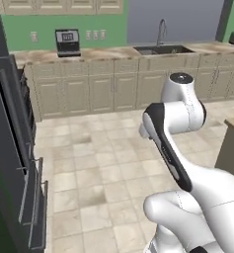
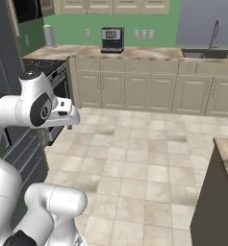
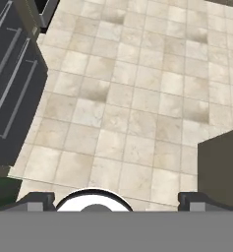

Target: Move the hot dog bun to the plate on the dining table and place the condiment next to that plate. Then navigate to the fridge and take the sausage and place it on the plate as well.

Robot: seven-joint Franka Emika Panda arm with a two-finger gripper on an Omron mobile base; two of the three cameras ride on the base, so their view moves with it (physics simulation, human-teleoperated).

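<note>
Overhead, the gripper (image 3: 115, 199) hangs wide open and empty beside the fridge (image 3: 12, 88)

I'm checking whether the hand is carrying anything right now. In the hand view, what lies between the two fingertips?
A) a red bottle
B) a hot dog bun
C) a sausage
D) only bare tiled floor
D: the gripper is open, its fingertips set wide with only the tiled floor beyond.

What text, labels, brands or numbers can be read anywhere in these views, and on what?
None can be read.
Coffee machine on the counter: its pale front panel carries marks too blurred to read.
Wall outlets: plain, no text.
Fridge: no label visible.
</note>
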